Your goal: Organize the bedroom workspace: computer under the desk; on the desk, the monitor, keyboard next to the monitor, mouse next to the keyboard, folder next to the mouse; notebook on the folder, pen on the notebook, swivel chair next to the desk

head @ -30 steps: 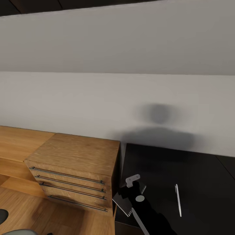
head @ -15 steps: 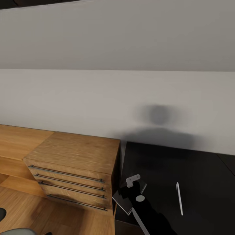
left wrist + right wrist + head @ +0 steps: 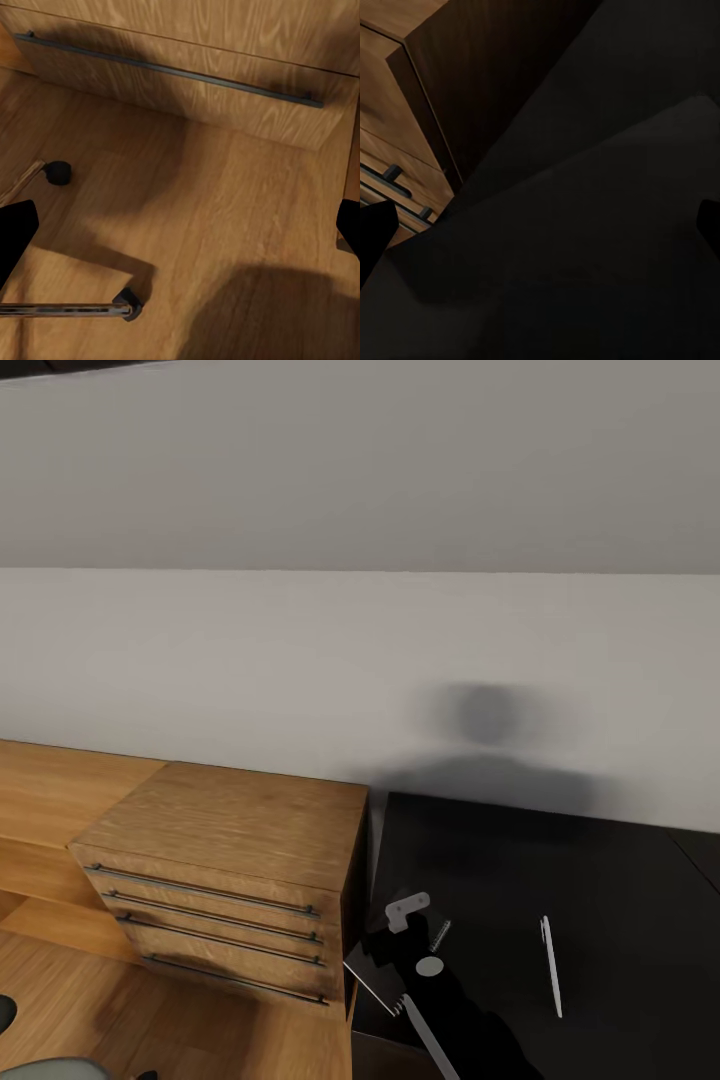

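From the head camera I see the pen (image 3: pixel 550 980), white and slim, lying flat on the black tabletop (image 3: pixel 600 880) at about four o'clock in the frame, its length running roughly toward the wall. At about seven o'clock from it, near the tabletop's edge, a dark arm (image 3: pixel 440 1010) reaches in from the bottom of the frame, with a small grey bracket (image 3: pixel 407 909) at its far end (I cannot make out which arm this is). Just beside the tabletop, at nine o'clock from it, stands a wooden drawer chest (image 3: pixel 230 860) with four long dark handles across its front. Behind both runs a plain pale wall (image 3: pixel 300 660), carrying a soft round shadow above the tabletop.

In my left wrist camera the left fingers (image 3: pixel 15 236) show as black tips at opposite frame edges, spread wide, with nothing between them. Beyond lie the wood floor (image 3: pixel 225 217), one drawer handle (image 3: pixel 165 69), and a caster (image 3: pixel 57 172) with a chrome leg of the swivel chair (image 3: pixel 67 307).

In my right wrist camera the right fingers (image 3: pixel 373 229) are likewise spread wide apart and empty, over the dark tabletop, the chest's side beyond.
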Controlling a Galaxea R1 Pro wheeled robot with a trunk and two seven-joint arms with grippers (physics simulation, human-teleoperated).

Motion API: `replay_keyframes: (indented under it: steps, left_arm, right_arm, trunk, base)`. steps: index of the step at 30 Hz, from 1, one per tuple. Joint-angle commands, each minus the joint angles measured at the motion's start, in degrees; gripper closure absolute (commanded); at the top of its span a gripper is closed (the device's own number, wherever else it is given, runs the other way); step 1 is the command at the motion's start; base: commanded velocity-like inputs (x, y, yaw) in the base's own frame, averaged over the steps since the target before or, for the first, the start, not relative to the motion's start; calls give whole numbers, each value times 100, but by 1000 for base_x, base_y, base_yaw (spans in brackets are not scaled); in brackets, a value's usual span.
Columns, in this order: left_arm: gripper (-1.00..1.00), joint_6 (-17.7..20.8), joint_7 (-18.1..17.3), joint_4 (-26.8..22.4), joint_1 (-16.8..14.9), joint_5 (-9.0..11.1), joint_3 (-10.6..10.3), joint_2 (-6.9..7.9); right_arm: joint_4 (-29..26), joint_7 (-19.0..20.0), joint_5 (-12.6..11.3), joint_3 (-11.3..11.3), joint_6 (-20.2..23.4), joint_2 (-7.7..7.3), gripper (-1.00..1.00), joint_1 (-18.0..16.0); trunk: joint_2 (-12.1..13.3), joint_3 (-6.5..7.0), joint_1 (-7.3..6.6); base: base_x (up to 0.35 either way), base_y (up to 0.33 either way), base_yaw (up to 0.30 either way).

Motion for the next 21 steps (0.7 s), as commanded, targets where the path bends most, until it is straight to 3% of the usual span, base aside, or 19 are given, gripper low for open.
replay_keyframes:
  steps: [1,8,14,21]
  left_arm:
    - [-100,-8,54,0,-2,-62,11,-1]
    - [-100,-10,53,0,0,-62,0,7]
    - [-100,-11,53,0,0,-62,-1,7]
    - [-100,-13,53,0,-3,-62,-1,8]
  right_arm:
    - [46,-55,-62,16,23,-6,-100,-2]
    - [113,-58,-63,16,23,-4,-100,-6]
    - [206,-55,-64,16,23,-4,-100,-10]
    - [220,-53,-64,16,23,-3,-100,-11]
  trunk:
    - [-3,-7,0]
    - [-3,-7,0]
    - [-3,-7,0]
    - [-3,-7,0]
  base:
    - [0,0,0]
    - [-9,0,0]
    - [-192,0,0]
    - [-49,0,0]
